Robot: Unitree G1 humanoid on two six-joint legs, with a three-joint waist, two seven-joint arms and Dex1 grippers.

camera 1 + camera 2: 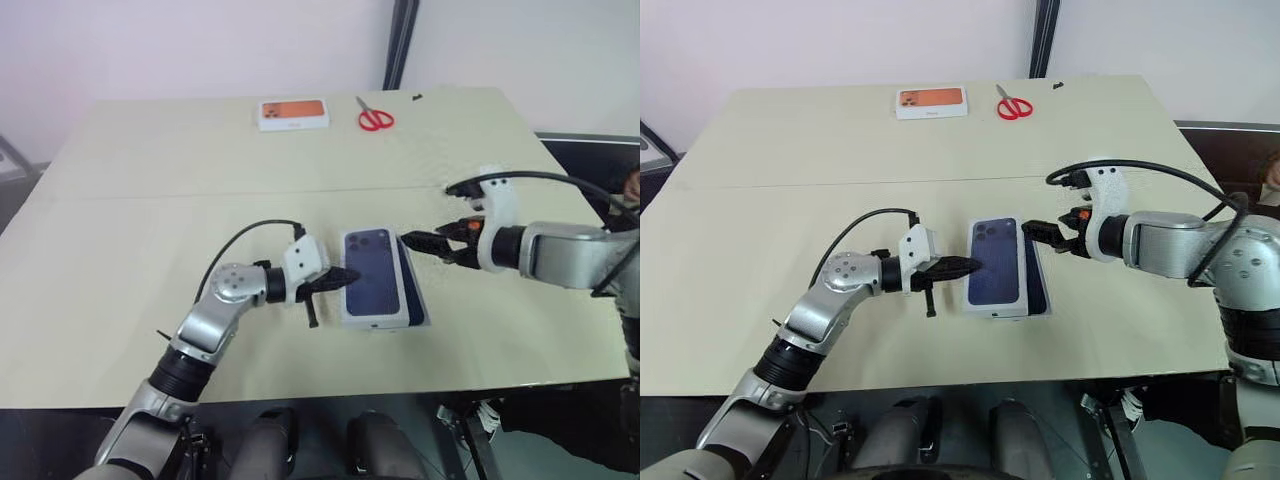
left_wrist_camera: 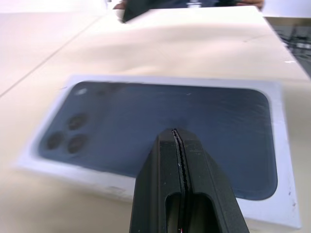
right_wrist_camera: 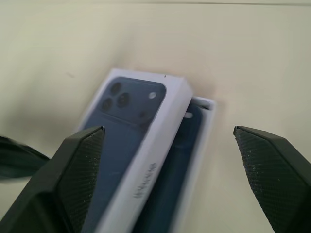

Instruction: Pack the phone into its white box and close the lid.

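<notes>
Packing nearly done: my left gripper (image 1: 342, 279), fingers pressed together, nudges the lid (image 3: 146, 145), which sits askew over the white box (image 3: 206, 114); beyond it my right gripper (image 1: 428, 243) stands spread, empty. Phone (image 3: 187, 141) lies inside. Lid still needs seating.

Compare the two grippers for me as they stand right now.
The left gripper is shut, its fingers pressed together. The right gripper is open, its fingers spread wide. The left one reaches the lid from its left side, with its tip at that edge. The right one sits by the lid's far right corner. Both are black, two-fingered and aimed at the lid, which lies askew on the white box.
</notes>
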